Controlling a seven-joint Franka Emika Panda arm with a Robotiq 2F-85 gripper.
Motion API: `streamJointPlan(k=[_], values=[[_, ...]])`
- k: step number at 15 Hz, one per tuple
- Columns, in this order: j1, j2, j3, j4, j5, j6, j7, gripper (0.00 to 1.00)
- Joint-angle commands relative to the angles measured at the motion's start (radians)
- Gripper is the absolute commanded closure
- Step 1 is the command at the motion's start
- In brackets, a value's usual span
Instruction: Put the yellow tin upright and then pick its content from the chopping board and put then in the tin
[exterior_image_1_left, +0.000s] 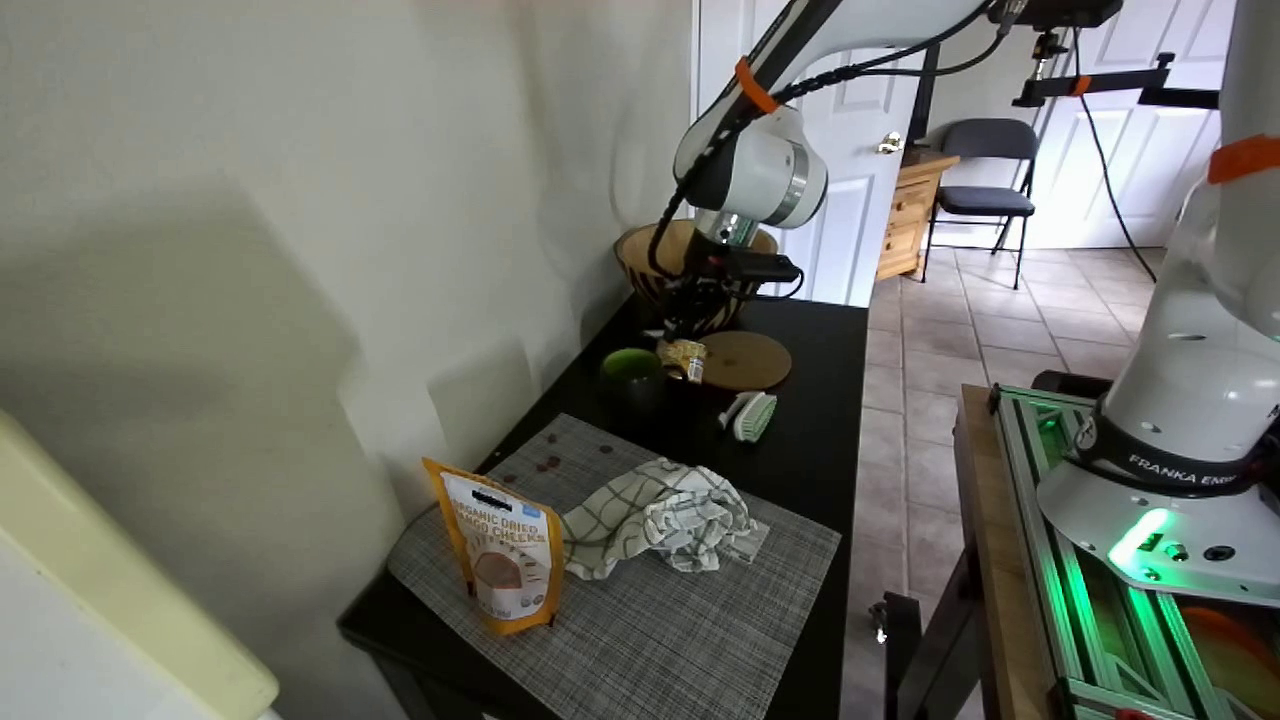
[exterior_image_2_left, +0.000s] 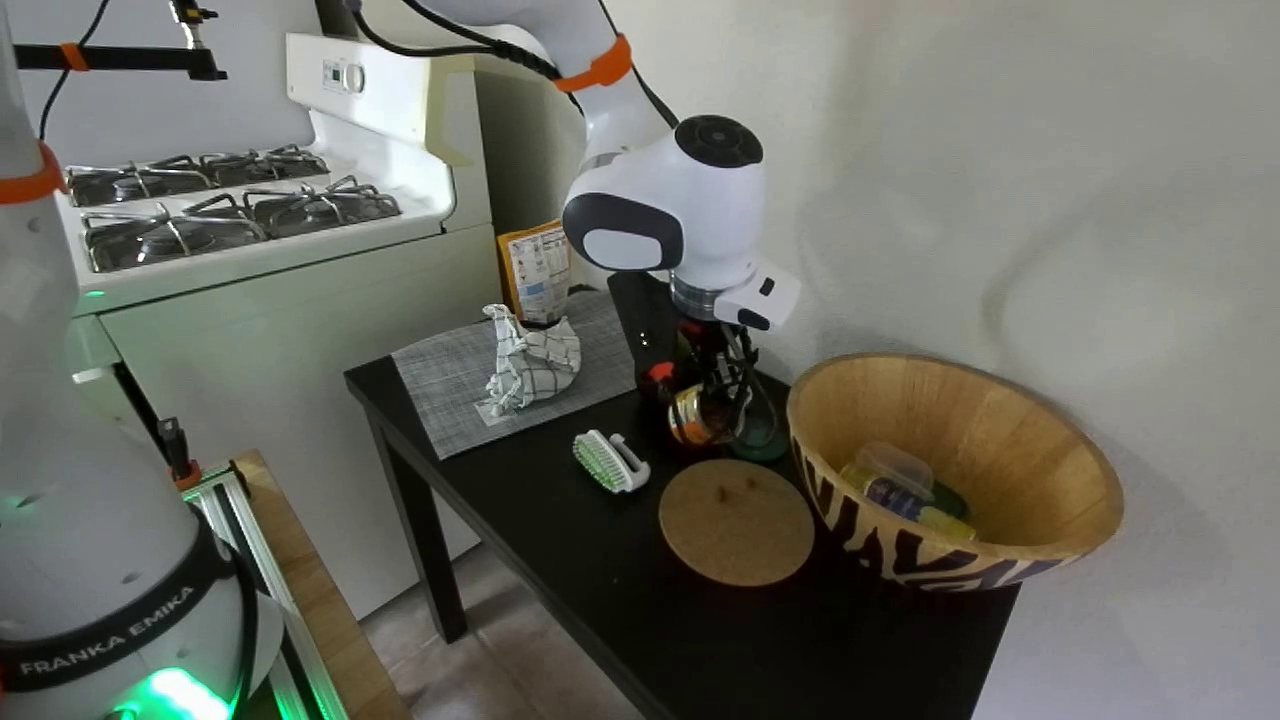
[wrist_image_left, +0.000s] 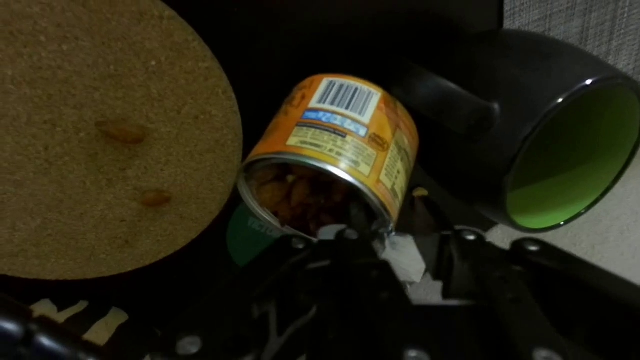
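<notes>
- Tin (wrist_image_left: 335, 130), one, orange-yellow: centre of the wrist view, tipped over rather than upright, its open mouth facing the bottom of the frame. Brown nuts (wrist_image_left: 300, 192) show inside, too crowded to count.
- Gripper (wrist_image_left: 392, 225), one: bottom of the wrist view, jaws partly apart, with the tin's rim between them. Whether they touch the rim, I cannot tell.
- Chopping board (wrist_image_left: 45, 200), one, round: left side of the wrist view, just beside the tin, flat on one black table (exterior_image_2_left: 700, 660).
- Loose nuts (wrist_image_left: 122, 133), two, both on the board, one higher in the wrist view.
- Mug (wrist_image_left: 465, 85), one, black with a green inside: right side of the wrist view, just beside the tin.
- Brush (exterior_image_1_left: 755, 416), one: right of centre in an exterior view.
- Placemat (exterior_image_1_left: 720, 650), one, grey: lower middle of that frame, under one pouch (exterior_image_1_left: 510, 550) and one checked cloth (exterior_image_1_left: 650, 515).
- Wooden bowl (exterior_image_2_left: 1010, 440), one: right side of an exterior view, a clear container (exterior_image_2_left: 895, 465) among its contents.
- Stove (exterior_image_2_left: 270, 280), one, with four burners: upper left of that frame.
</notes>
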Motion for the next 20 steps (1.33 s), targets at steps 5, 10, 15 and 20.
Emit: streamJointPlan(k=[5, 10, 15, 20], values=[[-0.004, 0.034, 0.007, -0.003, 0.022, 0.029, -0.015, 0.55], [-0.004, 0.056, 0.008, 0.007, 0.023, 0.034, -0.017, 0.51], [-0.003, 0.08, 0.007, 0.02, 0.018, 0.039, -0.017, 0.91], [0.017, -0.018, -0.02, -0.045, -0.044, 0.031, 0.011, 0.7]])
